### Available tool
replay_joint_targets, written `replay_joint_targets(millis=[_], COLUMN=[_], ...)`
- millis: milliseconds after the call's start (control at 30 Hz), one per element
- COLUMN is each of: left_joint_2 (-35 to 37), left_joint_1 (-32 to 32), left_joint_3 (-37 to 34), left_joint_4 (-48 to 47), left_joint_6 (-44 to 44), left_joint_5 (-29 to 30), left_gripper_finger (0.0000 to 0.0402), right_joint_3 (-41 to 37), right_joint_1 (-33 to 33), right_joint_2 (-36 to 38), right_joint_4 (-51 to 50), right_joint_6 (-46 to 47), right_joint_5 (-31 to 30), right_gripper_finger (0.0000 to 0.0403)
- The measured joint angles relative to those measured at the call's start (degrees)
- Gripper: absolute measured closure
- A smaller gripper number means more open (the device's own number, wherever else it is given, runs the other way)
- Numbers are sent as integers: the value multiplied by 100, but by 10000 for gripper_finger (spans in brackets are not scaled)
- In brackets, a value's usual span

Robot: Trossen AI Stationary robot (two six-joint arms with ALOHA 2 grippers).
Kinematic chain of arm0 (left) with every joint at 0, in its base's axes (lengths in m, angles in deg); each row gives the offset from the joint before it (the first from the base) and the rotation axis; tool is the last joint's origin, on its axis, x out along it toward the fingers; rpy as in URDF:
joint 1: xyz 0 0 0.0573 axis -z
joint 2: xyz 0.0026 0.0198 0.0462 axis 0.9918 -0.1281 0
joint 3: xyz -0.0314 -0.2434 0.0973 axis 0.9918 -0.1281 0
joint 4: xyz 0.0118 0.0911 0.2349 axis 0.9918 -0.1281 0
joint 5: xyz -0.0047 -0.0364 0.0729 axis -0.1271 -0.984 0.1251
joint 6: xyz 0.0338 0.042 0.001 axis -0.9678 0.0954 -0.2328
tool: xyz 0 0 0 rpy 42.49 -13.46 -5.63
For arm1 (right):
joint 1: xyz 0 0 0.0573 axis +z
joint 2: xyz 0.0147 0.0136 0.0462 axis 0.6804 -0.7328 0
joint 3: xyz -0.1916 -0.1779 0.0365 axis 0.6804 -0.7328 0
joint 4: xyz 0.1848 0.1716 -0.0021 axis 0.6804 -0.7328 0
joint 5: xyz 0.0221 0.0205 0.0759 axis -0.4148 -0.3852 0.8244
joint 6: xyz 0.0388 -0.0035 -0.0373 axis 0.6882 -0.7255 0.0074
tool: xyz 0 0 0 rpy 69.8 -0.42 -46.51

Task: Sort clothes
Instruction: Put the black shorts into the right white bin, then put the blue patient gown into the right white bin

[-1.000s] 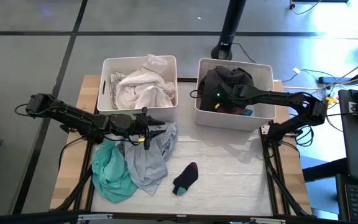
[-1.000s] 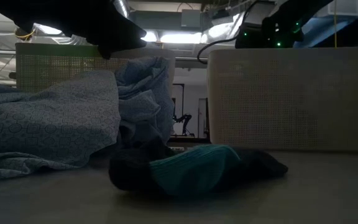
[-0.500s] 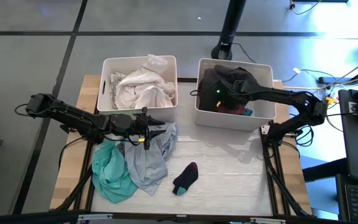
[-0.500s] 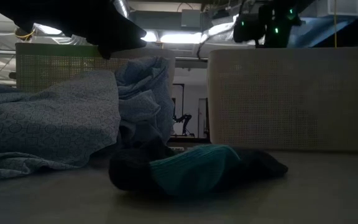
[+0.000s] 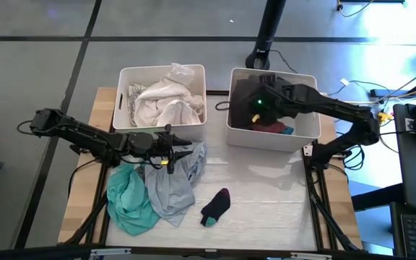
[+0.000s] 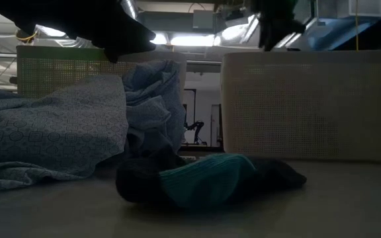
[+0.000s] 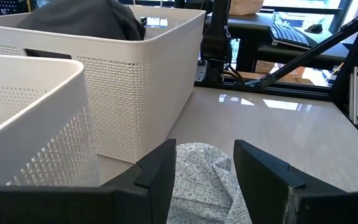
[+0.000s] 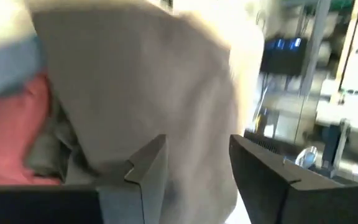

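Clothes first: 3 pieces are left on the table (image 5: pixel 266 198). The teal-green garment (image 5: pixel 127 198) lies crumpled near the front left, the pale grey-blue patterned garment (image 5: pixel 170 186) is heaped just beside it and overlapping its edge, and the small black sock (image 5: pixel 215 206) with a teal toe sits apart toward the middle. The rest is binned: white and patterned white pieces mound up in the left bin (image 5: pixel 123 108), while black fabric, a dark red piece and a scrap of bright blue fill the right bin (image 5: pixel 308 136).

The left claw (image 5: pixel 180 152) hovers over the far edge of the grey-blue garment, fingers apart, nothing between them; in the left wrist view the patterned cloth lies right below the gap. The right claw (image 5: pixel 253 99) is over the dark pile in the right bin, fingers apart with nothing visibly gripped.

My read: the left arm is set for a pick of the grey-blue piece. To do it well, drop straight down onto a raised fold, pinch 1 layer only, and lift high enough that the hem clears the teal piece beneath. This fabric looks thin and limp, so it should drape and trail; the right arm should rise clear of the bin wall
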Motion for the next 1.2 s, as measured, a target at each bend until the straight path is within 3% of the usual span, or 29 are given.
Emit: replay_joint_targets(millis=[200,333,467,767,1033,1200], left_joint_2=[0,0,0,19,467,834], left_joint_1=[0,0,0,125,621,967], left_joint_3=[0,0,0,2,189,214], left_joint_4=[-4,4,6,-235,-1030,-1936], left_joint_6=[11,-51,-72,57,199,820], left_joint_5=[0,0,0,6,-1,18], left_gripper_finger=[249,249,249,249,249,249], right_joint_3=[229,229,210,-508,-1031,-1098], right_joint_1=[734,1157,1616,2478,2824,2854], right_joint_2=[7,-2,-80,-296,-938,-1596], right_joint_4=[240,586,1180,3016,4054,5108], right_joint_6=[4,18,18,-260,-323,-348], right_joint_5=[102,547,997,1123,1124,1195], right_gripper_finger=[228,228,228,228,228,228])
